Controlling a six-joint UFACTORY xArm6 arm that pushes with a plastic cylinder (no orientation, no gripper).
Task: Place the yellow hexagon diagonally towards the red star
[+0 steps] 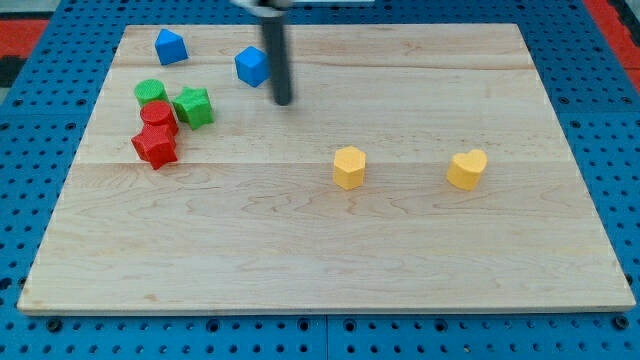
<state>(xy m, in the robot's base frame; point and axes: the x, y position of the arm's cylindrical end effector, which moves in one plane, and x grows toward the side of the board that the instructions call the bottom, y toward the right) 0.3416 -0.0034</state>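
While the dark rod comes down from the view's top, my tip [283,101] is seen moving over the pale wooden worktop [320,250], just to the view's right of a blue cube [252,66] and slightly below it; whether the rod touches that block cannot be told. No fingers are carried by this arm, so nothing is gripped and no open or closed state can be told.

The yellow hexagon [349,167] is found near the middle of the worktop, below my tip and to its right, well apart from it. A yellow heart [467,169] is placed at about the same height in the view, further to the right, apart from the hexagon.

The red star [155,148] is located at the view's left, well apart from the yellow hexagon and slightly higher in the view. It is pressed against a second red block [158,117] just above it, whose shape cannot be made out surely. A green round block [150,93] is set at the top of that cluster, touching the second red block, and a green star [193,106] is seen just to the right of the pair. A second blue block [170,46], with a peaked top, is placed near the worktop's upper left corner.

No containers are shown; every block lies directly on the worktop, which is bordered by a blue perforated surface [50,110].
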